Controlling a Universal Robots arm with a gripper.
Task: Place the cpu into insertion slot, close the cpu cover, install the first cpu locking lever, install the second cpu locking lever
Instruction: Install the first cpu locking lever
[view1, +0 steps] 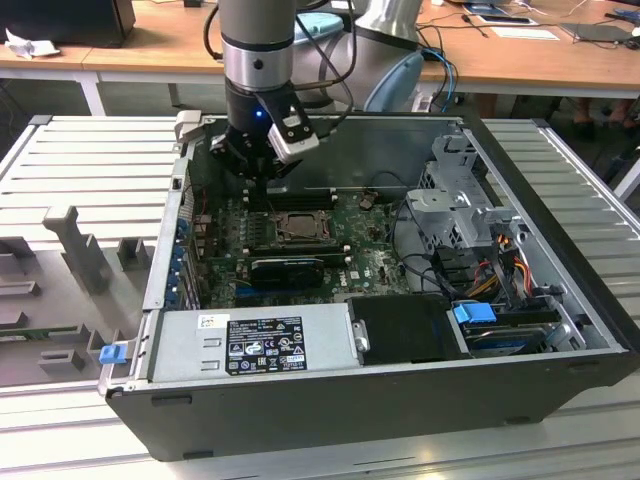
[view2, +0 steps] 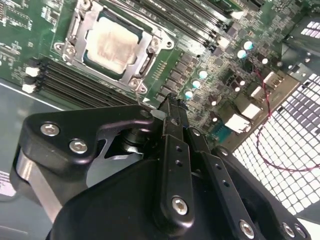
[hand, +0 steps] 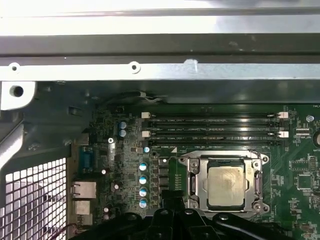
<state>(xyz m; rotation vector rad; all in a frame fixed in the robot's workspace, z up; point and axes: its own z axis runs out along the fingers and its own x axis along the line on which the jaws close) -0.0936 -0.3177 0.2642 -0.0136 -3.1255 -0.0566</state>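
Over the motherboard beside the seated cpu, fingers pinched shut, holding nothing; sideways drift could clip memory slots or capacitors.

Arm upright, wrist pointing straight down, black pincer hanging low, fingertips pressed together
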